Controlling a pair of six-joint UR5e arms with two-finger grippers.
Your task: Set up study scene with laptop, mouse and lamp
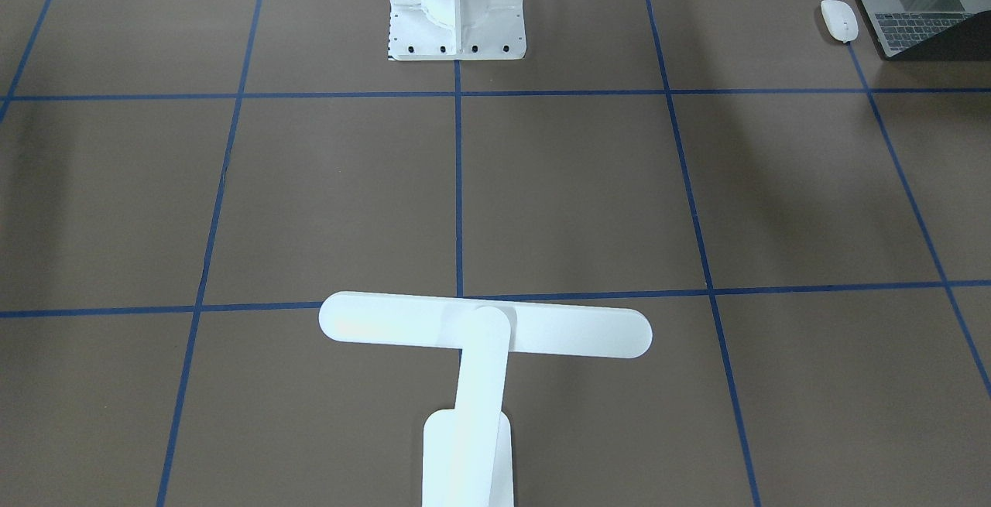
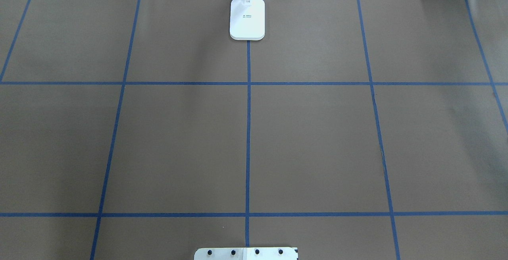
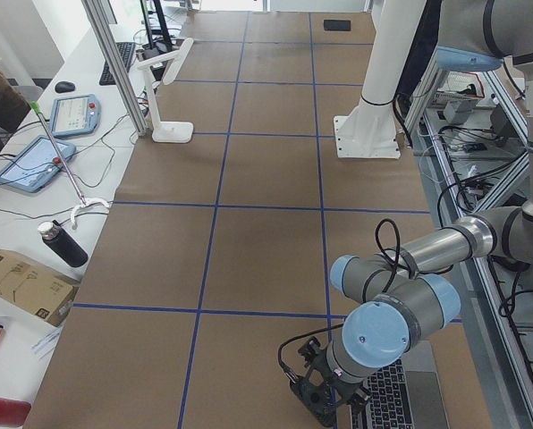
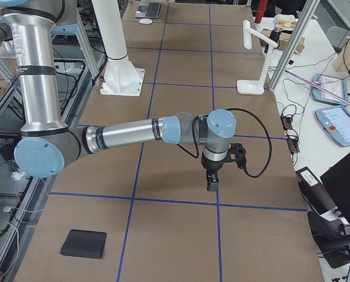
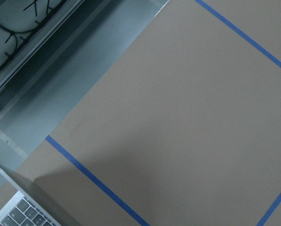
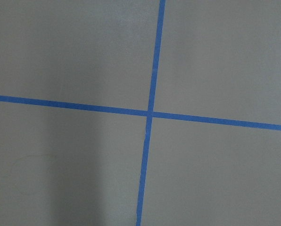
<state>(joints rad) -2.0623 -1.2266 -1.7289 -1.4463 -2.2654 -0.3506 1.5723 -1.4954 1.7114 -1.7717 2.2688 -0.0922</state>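
The white T-shaped lamp (image 1: 480,333) stands at the table's far edge on the centre line; its base also shows in the overhead view (image 2: 247,18). The open grey laptop (image 1: 910,27) sits at the table's near left corner, with the white mouse (image 1: 838,21) beside it. My left gripper (image 3: 318,411) hangs low just beside the laptop (image 3: 401,398); it is open. My right gripper (image 4: 212,182) points down over bare table on the right side; I cannot tell whether it is open or shut. The left wrist view shows mostly bare table and the laptop's corner (image 5: 18,209).
The white ribbed pedestal (image 1: 455,8) is bolted at the table's near centre. A black mouse pad (image 4: 84,244) lies at the right end of the table. Blue tape lines (image 6: 150,113) grid the brown surface. A side bench (image 3: 34,179) holds tablets, a bottle and a box.
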